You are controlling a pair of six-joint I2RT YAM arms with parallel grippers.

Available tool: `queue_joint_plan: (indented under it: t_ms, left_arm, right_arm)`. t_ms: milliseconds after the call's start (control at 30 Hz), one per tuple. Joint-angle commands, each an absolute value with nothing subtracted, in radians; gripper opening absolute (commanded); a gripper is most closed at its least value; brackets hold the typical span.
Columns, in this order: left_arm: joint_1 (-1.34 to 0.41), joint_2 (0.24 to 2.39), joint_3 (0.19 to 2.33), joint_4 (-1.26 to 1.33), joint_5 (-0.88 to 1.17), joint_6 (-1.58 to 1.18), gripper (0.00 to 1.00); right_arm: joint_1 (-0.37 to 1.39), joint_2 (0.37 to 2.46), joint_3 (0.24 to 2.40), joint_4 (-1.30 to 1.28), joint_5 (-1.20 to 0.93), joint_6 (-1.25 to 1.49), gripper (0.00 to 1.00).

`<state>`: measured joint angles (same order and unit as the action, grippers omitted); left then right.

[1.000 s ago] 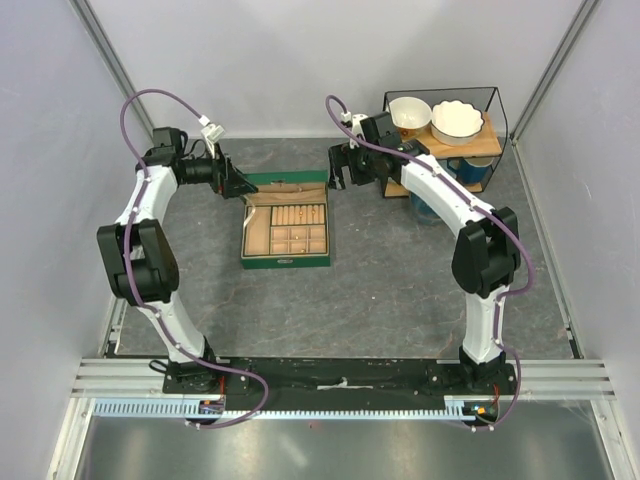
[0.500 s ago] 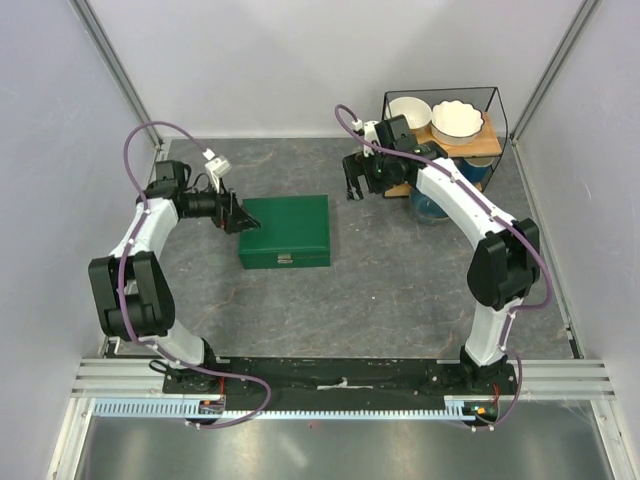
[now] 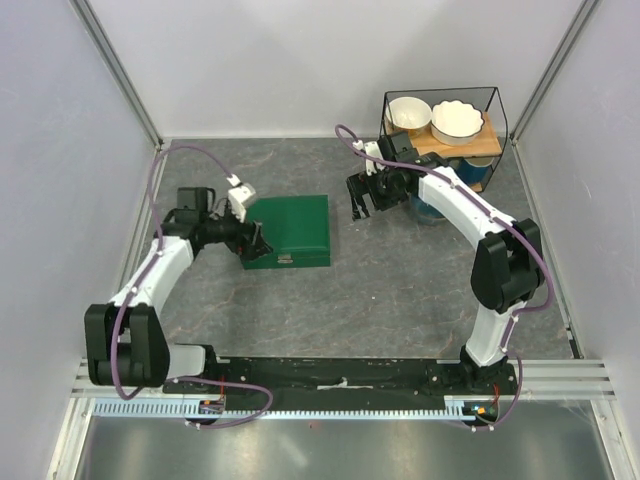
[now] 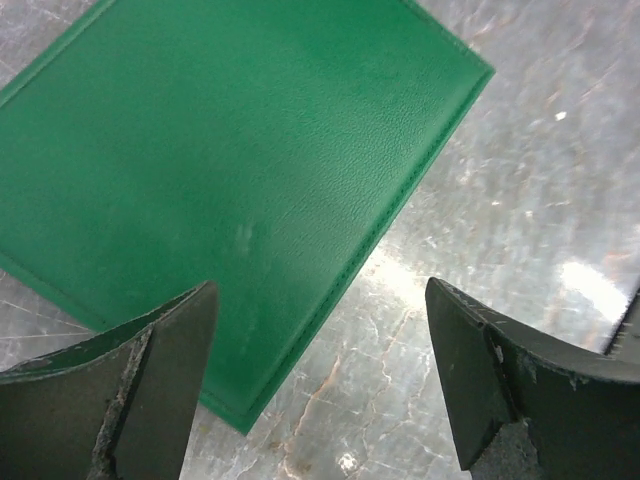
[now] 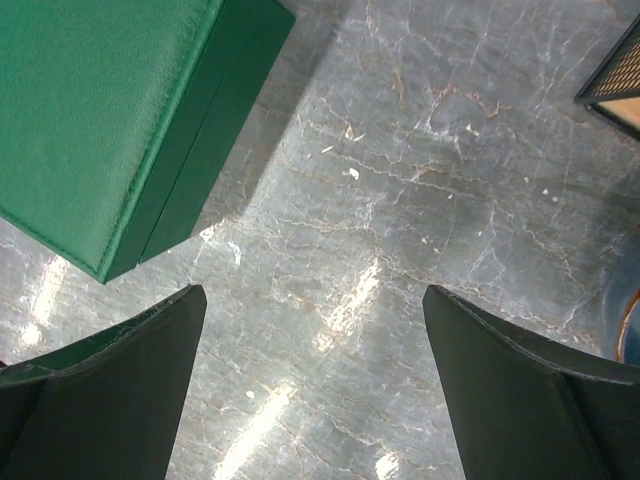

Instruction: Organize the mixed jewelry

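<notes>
The box (image 3: pixel 292 225) ahead of the left end effector (image 3: pixel 257 243) is now sitting shut; it and the right end effector (image 3: pixel 359 206) are gaping wide, empty; sorting seems done.

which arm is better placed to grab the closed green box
Left, likely: the left gripper, jaws open, sits at the near-left corner of the green box; the right gripper hovers apart.

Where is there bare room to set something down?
The widest bare table lies between the green box and the arm bases; a narrower strip runs behind the box to the back wall. Crowded: the far right corner, with wire rack, bowls and right gripper, and the box's near left corner, at the left gripper.
</notes>
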<state>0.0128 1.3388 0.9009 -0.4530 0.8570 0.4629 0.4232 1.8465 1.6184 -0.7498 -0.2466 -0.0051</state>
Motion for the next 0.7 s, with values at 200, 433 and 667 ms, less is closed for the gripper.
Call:
queue_joint_plan:
  t_ms: [200,433,667]
  left_arm:
    - [-0.193,1.371,0.925,-0.255,0.425,0.350,0.88]
    - [-0.273,1.453,0.931,-0.235,0.264,0.359,0.88]
    - [-0.367,1.503,0.867,-0.226,0.144,0.385,0.87]
  right_arm:
    - [0.425,1.778,1.588,-0.726,-0.295,-0.028,0.98]
    - [0.423,1.767,1.566,-0.721,-0.299,-0.031,0.98]
    - [0.423,1.778,1.572,-0.721,-0.305,-0.031,0.98]
